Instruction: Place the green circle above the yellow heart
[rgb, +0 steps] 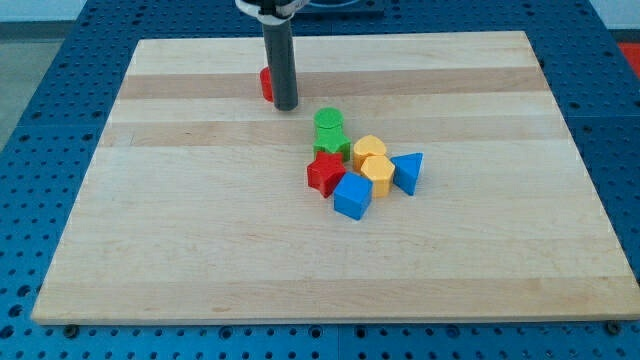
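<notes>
Standing near the bench's (200, 250) top edge, my tip (286, 106) touches nothing but wood — a rod with no hand to open or close, holding nothing. A red block (266, 84) sits just behind it. The green circle (328, 122) lies toward the view's lower right of the tip, heading a tight cluster; the yellow heart (368, 149) is just right and below it. Blocks look smooth, matte — the bench pale planked wood.

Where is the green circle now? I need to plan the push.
The green circle sits just above the view's centre, at the top of the block cluster, touching a green block below it, right of and below my tip.
</notes>
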